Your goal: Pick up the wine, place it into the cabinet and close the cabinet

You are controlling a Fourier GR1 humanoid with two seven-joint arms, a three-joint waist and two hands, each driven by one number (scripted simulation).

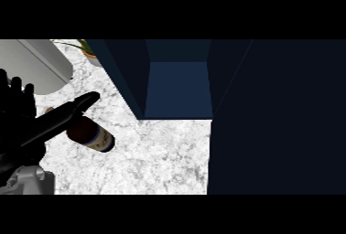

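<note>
The wine bottle (93, 135) is dark brown with a blue and white label. It lies tilted, base toward the lower right and neck toward the upper left, mostly hidden under my left hand (40, 130). That hand comes in from the lower left and is open above the bottle, one long digit stretched across its top. The dark blue cabinet (177, 87) stands open just right of the bottle, its inside bare. Its open door (277, 119) fills the right side of the view. The hand's other fingers point up at the left edge.
A grey rounded basin (44, 64) sits at the upper left and a potted plant (88, 49) behind it, next to the cabinet's left wall. White marbled counter (155, 155) spreads below the cabinet opening.
</note>
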